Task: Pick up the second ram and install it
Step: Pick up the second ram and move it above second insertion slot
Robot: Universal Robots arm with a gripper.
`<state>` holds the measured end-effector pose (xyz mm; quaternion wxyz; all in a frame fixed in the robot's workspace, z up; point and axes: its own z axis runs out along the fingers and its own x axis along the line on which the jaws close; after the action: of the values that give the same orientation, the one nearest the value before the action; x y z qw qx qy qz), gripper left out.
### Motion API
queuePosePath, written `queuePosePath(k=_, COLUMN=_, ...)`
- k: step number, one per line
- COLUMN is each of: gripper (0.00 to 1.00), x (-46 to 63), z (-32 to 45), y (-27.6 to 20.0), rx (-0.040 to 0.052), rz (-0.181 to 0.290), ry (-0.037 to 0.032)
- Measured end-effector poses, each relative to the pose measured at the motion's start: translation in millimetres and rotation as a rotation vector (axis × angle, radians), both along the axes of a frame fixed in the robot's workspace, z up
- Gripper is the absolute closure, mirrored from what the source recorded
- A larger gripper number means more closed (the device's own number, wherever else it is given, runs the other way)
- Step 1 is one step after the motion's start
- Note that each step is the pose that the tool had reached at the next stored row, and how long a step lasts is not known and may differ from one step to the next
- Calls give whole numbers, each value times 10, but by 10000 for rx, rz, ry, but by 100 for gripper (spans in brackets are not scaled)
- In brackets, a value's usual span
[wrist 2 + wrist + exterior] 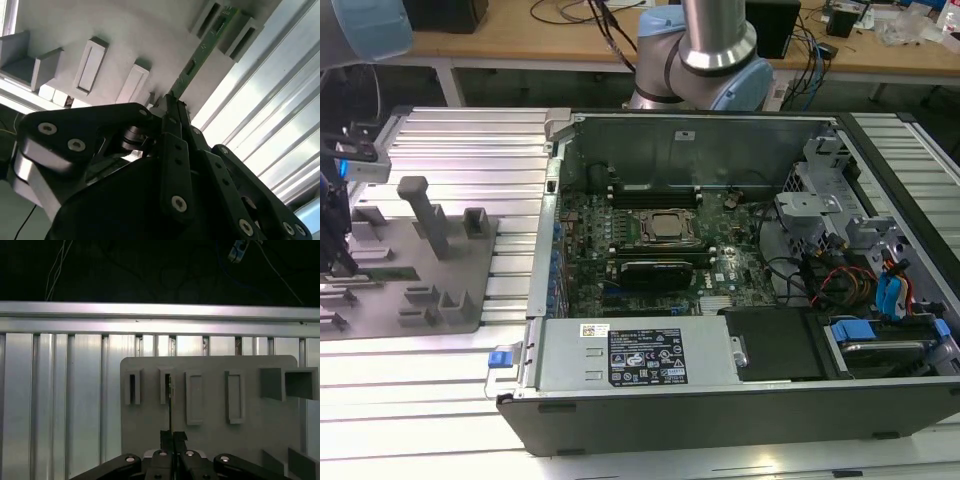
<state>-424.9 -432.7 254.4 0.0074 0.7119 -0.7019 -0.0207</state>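
The second ram (202,50) is seen held on edge above the grey tray (145,435). Its middle is pinched between the fingers (175,150) of the gripper (170,435), and one half runs ahead of them.

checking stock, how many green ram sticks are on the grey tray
None that I can see: the second ram is held on edge above the grey tray, with the gripper shut on its middle. Some could be hidden from these views.
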Motion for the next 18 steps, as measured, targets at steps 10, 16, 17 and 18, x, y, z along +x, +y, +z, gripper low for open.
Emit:
queuePosePath(k=10, gripper=90, x=0, z=440, y=0, rx=-1, rz=0, ry=-3)
queuePosePath(k=16, gripper=90, x=0, z=694, y=0, rx=0, rz=0, ry=-7)
queuePosePath(k=17, gripper=90, x=0, z=715, y=0, rx=0, rz=0, ry=-7)
queuePosePath(k=18, gripper=90, x=0, z=748, y=0, rx=-1, rz=0, ry=-7)
